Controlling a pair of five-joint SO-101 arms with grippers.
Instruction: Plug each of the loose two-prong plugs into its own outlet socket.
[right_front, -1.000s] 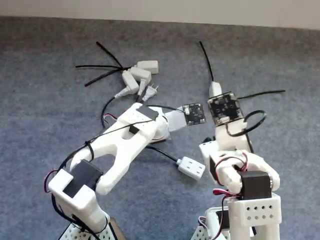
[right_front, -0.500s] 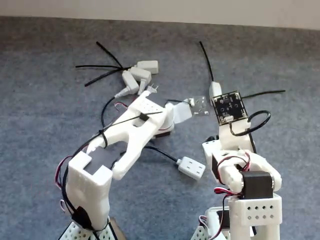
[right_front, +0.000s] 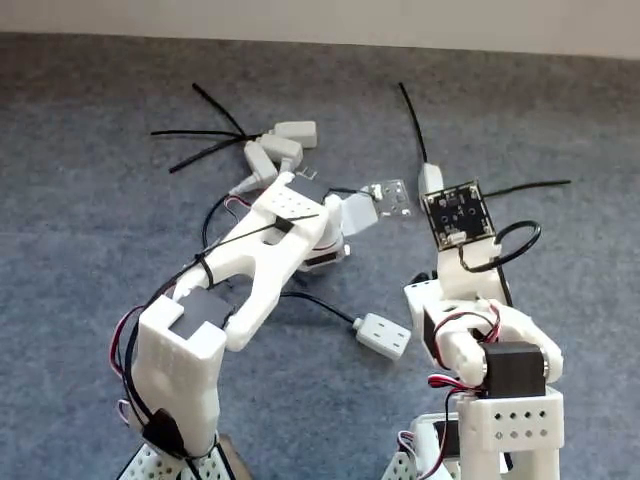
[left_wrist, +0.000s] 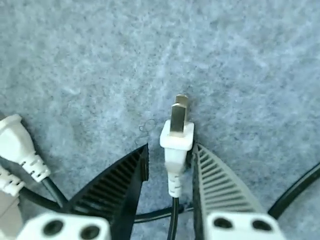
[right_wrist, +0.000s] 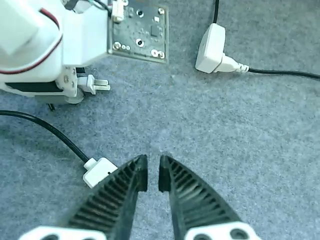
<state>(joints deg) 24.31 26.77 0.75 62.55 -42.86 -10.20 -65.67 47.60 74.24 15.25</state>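
Observation:
A white two-prong plug (left_wrist: 176, 142) lies on the grey carpet, its black cord running back under my left gripper (left_wrist: 169, 150). That gripper is open and straddles the plug body: one finger is close against it, the other stands a small gap away. The right wrist view catches the same plug (right_wrist: 92, 85) poking out under the left arm. My right gripper (right_wrist: 153, 175) hovers shut over bare carpet with nothing in it. A white outlet socket (right_front: 383, 335) on a black cord lies between the arms, close beside the right gripper's fingers (right_wrist: 132, 182). A second white socket piece (right_front: 430, 178) lies farther out.
A cluster of white plugs and sockets (right_front: 275, 150) with black cords lies just beyond the left arm (right_front: 270, 250). More white plugs (left_wrist: 17, 145) sit beside the left gripper. The right arm's camera board (right_front: 460, 215) stands near the left arm's board (right_front: 392, 198).
The left arm has stretched away toward the plug cluster, carrying its wrist board farther out. The right arm shifted slightly at first, then kept still.

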